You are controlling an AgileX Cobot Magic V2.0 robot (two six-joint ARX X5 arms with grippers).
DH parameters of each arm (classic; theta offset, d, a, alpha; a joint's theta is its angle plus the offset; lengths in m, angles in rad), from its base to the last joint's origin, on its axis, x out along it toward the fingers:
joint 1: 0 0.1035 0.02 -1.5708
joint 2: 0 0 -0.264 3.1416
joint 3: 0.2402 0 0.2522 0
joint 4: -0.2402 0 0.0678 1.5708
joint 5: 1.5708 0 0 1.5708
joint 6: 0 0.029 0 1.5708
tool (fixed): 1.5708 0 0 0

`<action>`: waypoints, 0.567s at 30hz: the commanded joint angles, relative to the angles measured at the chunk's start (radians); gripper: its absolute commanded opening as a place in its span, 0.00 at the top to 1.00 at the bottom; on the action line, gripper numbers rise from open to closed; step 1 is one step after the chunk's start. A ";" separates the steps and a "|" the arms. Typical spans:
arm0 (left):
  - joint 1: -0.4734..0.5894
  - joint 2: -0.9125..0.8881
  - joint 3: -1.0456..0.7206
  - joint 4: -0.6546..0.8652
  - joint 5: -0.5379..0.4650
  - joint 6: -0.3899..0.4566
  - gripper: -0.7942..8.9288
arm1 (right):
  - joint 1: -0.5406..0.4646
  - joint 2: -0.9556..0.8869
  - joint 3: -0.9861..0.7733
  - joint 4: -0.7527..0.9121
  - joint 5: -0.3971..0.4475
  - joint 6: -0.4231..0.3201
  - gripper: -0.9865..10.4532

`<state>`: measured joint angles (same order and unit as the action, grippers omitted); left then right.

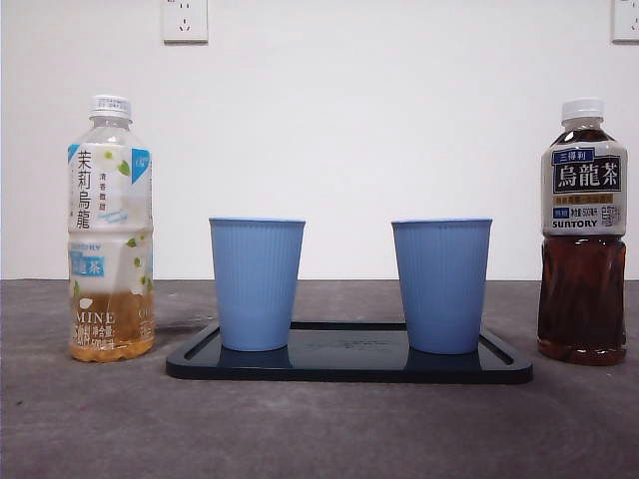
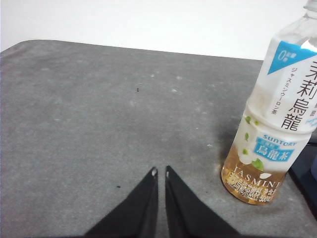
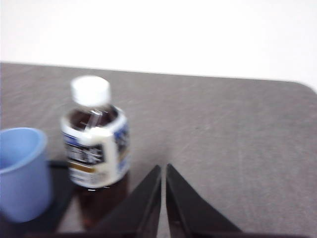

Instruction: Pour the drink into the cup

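While both bottles are standing capped and untouched, the task is sitting at its very start, with nothing yet grasped. The jasmine tea bottle (image 1: 111,230), only partly full, is standing on the grey table (image 1: 319,429) beside one end of the dark tray (image 1: 349,365), and the oolong tea bottle (image 1: 583,232) is standing beside the other end. Two blue cups, the cup near the jasmine tea (image 1: 257,283) and the cup near the oolong (image 1: 441,285), are resting upright on the tray, apart from each other. The left gripper (image 2: 160,172) is hanging near the jasmine bottle with its jaws nearly touching, holding nothing; the right gripper (image 3: 163,167) is moving near the oolong bottle, jaws together and empty. Judging by this, the next move is calling for one gripper to spread its jaws and close around a bottle's body, and the cap is looking like an obstacle before any pouring.
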<state>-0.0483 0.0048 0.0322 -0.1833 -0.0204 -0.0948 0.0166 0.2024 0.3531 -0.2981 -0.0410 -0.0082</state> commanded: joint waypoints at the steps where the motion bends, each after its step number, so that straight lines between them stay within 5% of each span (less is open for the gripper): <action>1: 0.000 -0.002 -0.020 -0.005 -0.003 0.008 0.89 | -0.033 -0.075 -0.150 0.127 0.001 -0.020 0.90; 17: 0.000 -0.002 -0.020 -0.003 -0.003 0.008 0.89 | -0.034 -0.199 -0.342 0.120 0.040 0.023 0.90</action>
<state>-0.0483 0.0048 0.0322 -0.1833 -0.0204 -0.0948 -0.0216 0.0055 0.0177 -0.1741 -0.0124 0.0040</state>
